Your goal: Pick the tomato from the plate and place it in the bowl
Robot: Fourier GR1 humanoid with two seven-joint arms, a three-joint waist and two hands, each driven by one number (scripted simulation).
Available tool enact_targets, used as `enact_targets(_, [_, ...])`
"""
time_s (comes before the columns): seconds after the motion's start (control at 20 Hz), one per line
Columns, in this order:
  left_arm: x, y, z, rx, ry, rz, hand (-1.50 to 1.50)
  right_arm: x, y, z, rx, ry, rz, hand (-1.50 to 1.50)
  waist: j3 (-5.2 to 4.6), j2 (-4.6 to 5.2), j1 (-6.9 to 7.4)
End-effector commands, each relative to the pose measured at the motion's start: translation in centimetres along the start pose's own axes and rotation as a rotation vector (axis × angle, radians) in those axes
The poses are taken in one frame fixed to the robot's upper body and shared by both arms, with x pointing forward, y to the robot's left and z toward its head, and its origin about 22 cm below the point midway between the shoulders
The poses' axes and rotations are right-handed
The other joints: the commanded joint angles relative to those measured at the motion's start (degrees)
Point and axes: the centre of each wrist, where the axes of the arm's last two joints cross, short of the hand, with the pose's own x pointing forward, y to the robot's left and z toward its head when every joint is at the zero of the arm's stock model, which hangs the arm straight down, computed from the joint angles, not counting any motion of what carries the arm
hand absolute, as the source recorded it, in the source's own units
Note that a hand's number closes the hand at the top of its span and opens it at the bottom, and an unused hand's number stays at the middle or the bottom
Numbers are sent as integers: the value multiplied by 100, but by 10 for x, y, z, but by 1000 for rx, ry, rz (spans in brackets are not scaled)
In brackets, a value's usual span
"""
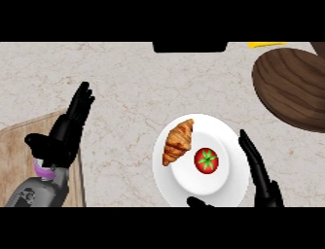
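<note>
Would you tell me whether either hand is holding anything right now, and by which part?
Nothing is held: the left hand and right hand are open; the tomato lies on the plate.

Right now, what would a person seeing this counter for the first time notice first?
The small red tomato with a green stem stands out on the round white plate at lower centre, beside a golden-brown croissant. The dark wooden bowl sits at upper right. The black right hand is open at the plate's right edge.
</note>
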Motion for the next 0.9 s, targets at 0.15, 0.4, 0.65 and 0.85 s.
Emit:
enact_targets(0.15, [-5,0,-7,5,35,-23,0,51,-37,-22,23,163,121,-150,-25,34,27])
enact_targets(0.4, [-13,-6,-4,-6,37,-2,0,67,-32,-39,150,317,185,-150,-21,45,79])
enact_targets(0.65, [-17,0,12,-11,30,-3,0,65,-24,-55,266,465,216,-150,-13,40,122])
enact_targets(0.85, [-3,-8,-6,-27,62,-12,0,29,-13,-53,328,515,241,-150,-6,43,82])
